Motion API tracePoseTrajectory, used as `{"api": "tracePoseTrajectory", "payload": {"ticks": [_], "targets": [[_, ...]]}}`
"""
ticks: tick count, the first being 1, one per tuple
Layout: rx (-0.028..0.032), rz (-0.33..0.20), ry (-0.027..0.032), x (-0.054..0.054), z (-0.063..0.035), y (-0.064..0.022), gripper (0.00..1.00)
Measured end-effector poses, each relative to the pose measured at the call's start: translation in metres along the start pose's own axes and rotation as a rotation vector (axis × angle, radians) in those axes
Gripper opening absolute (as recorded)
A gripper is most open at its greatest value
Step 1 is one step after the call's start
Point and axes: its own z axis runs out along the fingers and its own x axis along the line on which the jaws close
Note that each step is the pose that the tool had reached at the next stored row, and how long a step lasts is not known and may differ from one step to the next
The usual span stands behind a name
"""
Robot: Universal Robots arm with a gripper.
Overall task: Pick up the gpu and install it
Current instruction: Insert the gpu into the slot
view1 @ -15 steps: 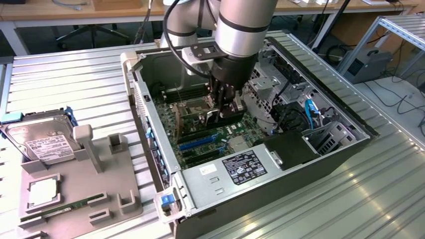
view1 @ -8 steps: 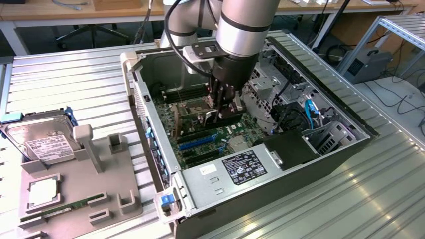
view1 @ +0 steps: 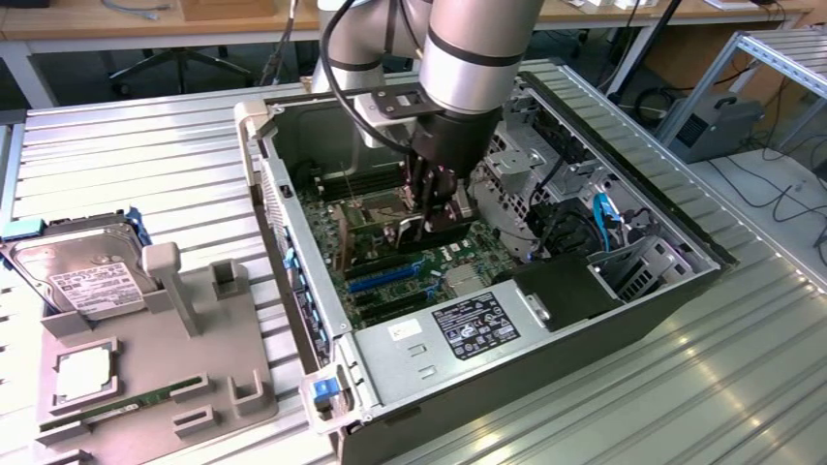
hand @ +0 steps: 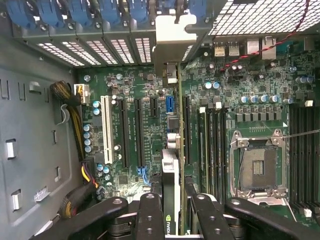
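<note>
Pinching the gpu (hand: 170, 170) edge-on between the two fingers (hand: 150, 215) of the hand (hand: 172, 220), clamped on from either side, deep inside the open case (view1: 271, 203). Holding the card upright over the motherboard (hand: 250, 85), silver bracket (hand: 172, 45) aimed at the rear slot openings (hand: 100, 50) under the blue latches. Looking very much like the install step, with pickup already done. Lining up, by the look of things, with the long blue slot (hand: 169, 105) between the long black slots (hand: 140, 132). Not able to tell whether touching that slot or hanging just above. Probably calling for a dead-straight push along the card's own plane, no twisting, plus easing the bracket into its gap at the back wall. Working in pretty tight quarters, honestly. Squeezing in just beside the RAM slots (hand: 210, 145) on one side, with the open CPU socket (hand: 257, 165) past those. Getting more room on the other side, with the yellow and black cable bundle (hand: 75, 115) well apart. Watching the perforated metal cage (hand: 260, 17) near the bracket end, likely the closest hard edge. Not worrying about the gray fixture (view1: 155, 358) carrying the hard drive (view1: 84, 276) and RAM stick (view1: 123, 407), well apart on the tabletop (view1: 130, 145) at the exterior view's left.
</note>
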Motion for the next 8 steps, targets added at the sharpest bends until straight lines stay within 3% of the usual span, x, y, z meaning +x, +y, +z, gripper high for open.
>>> {"api": "tracePoseTrajectory", "payload": {"ticks": [8], "targets": [[0.0000, 0.001, -0.0003, 0.0000, 0.0001, 0.0001, 0.27]]}}
